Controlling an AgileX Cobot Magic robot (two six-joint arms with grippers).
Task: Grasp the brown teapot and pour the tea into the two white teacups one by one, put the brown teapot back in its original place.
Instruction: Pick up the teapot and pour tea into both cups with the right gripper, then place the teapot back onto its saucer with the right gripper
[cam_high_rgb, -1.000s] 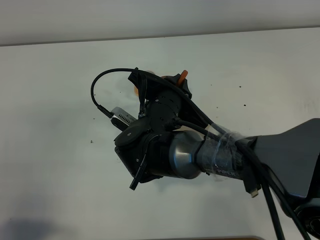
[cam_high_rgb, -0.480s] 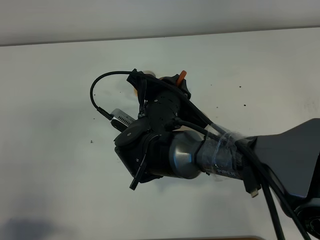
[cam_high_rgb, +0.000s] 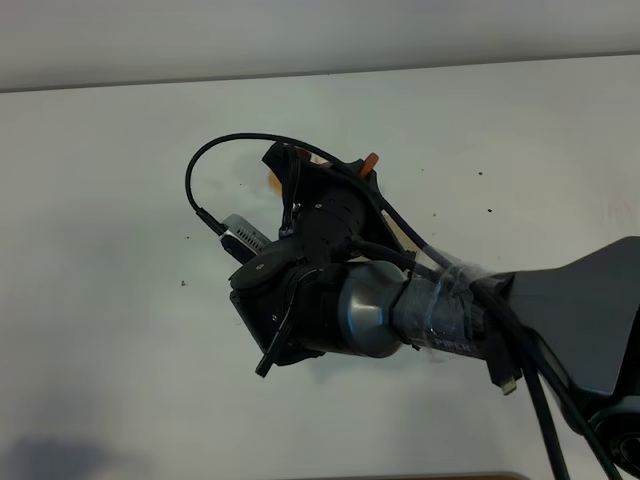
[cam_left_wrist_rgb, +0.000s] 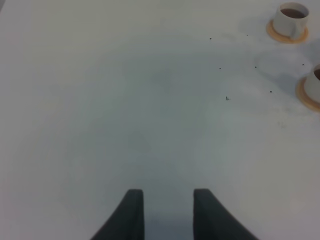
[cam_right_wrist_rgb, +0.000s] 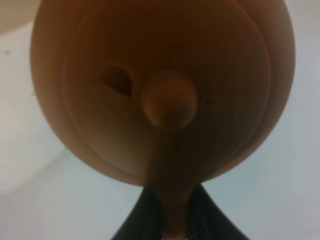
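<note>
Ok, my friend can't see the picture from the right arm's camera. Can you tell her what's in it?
A round brown teapot fills the picture, its lid knob facing the camera. Its stubby handle is pinched between the right arm's two dark fingers, with white table behind.

White table (cam_left_wrist_rgb: 125, 100) — two orange saucers (cam_left_wrist_rgb: 285, 40) bearing teacups (cam_left_wrist_rgb: 292, 17).
</note>
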